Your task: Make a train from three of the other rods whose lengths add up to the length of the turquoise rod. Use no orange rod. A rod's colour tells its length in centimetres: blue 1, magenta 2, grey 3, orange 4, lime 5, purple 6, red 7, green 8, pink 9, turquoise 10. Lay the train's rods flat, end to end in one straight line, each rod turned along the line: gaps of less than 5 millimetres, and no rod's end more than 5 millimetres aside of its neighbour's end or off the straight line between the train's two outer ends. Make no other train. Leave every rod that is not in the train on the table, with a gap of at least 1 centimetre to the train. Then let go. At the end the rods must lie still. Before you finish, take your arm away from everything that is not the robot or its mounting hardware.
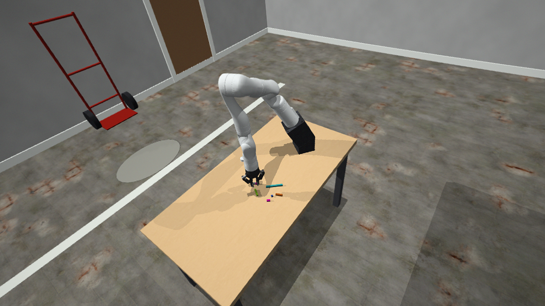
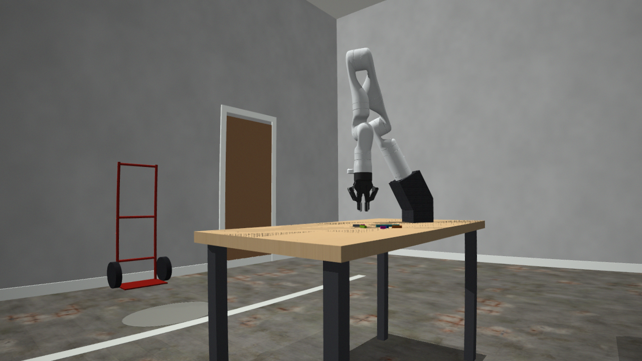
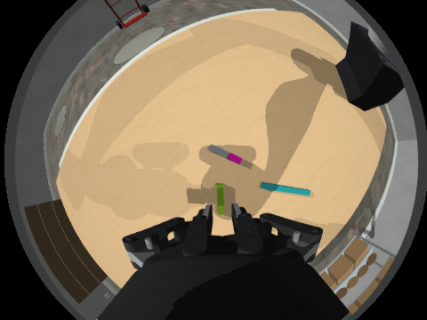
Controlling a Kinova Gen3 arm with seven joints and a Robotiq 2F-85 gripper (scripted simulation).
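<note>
My gripper (image 1: pixel 254 183) (image 2: pixel 363 209) (image 3: pixel 221 212) hangs a little above the table (image 1: pixel 230 253) (image 2: pixel 314 240) (image 3: pixel 178 95). Its fingers are narrowed but apart, with nothing between them. The lime rod (image 1: pixel 256 192) (image 3: pixel 221 198) lies flat on the table right below the fingers. The turquoise rod (image 1: pixel 274 185) (image 3: pixel 285 188) lies to its right. In the wrist view a grey rod (image 3: pixel 219 151) and a magenta rod (image 3: pixel 235 158) lie end to end beyond the lime rod. An orange rod (image 1: pixel 278 194), a second magenta rod (image 1: pixel 268 200) and a small blue rod (image 1: pixel 272 195) lie nearby.
The arm's black base (image 1: pixel 301 133) (image 2: pixel 415 197) (image 3: pixel 368 68) stands at the far end of the table. The rods show only as a thin coloured strip (image 2: pixel 376 226) in the exterior view. A red hand truck (image 1: pixel 91 79) stands by the wall.
</note>
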